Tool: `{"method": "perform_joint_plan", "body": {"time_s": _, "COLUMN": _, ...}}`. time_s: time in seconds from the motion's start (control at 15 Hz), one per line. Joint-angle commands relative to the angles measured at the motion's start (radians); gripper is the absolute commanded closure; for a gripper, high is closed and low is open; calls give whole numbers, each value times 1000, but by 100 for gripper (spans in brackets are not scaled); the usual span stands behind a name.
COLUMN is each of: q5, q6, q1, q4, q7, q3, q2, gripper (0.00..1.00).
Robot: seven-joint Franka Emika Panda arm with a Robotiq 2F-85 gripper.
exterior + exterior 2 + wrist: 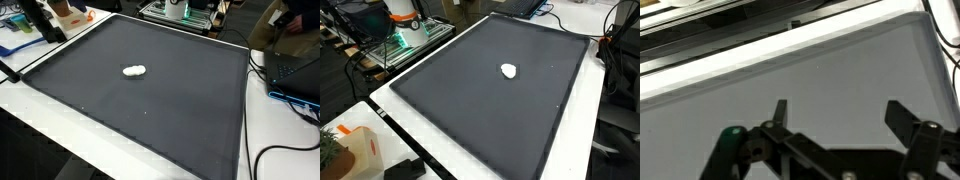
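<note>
A small white lump (134, 71) lies alone near the middle of the large dark mat (180, 120); it also shows as a white lump (509, 70) on the mat (490, 110) from the opposite side. In the wrist view my gripper (840, 112) is open, with nothing between its two black fingers (781, 108). It hangs above bare mat (830, 70) near the mat's white-edged border (760, 55). The lump is not in the wrist view. The arm's base (404, 20) stands beyond the mat's far edge, and the gripper itself does not show in either exterior view.
The white table (60, 120) surrounds the mat. A laptop and cables (290, 65) lie at one side. An orange and white object (70, 14) sits at a corner, and a black clamp (405, 170) sits at the table edge. A metal rack (410, 45) stands under the arm's base.
</note>
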Motion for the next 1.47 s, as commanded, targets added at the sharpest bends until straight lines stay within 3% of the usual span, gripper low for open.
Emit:
{"method": "perform_joint_plan", "body": {"time_s": 0.0, "q5": 4, "q6": -4, "q1": -16, "q4": -5, "q7": -3, "q3": 13, "q2": -10, "gripper": 0}}
{"method": "perform_joint_plan", "body": {"time_s": 0.4, "q5": 18, "q6": 18, "q1": -18, "q4": -10, "q7": -9, "q3": 9, "q2": -8, "gripper": 0}}
{"method": "perform_joint_plan", "body": {"time_s": 1.13, "q5": 185, "q6": 23, "q1": -30, "q4": 8, "q7": -36, "q3": -22, "q2": -11, "gripper": 1}}
{"method": "perform_joint_plan", "body": {"time_s": 1.2, "q5": 193, "q6": 21, "q1": -30, "q4": 9, "q7": -40, "q3": -23, "q2": -10, "gripper": 2}}
{"method": "perform_joint_plan", "body": {"time_s": 1.4, "q5": 201, "q6": 21, "q1": -32, "q4": 10, "q7": -42, "q3": -23, "q2": -11, "gripper": 20}}
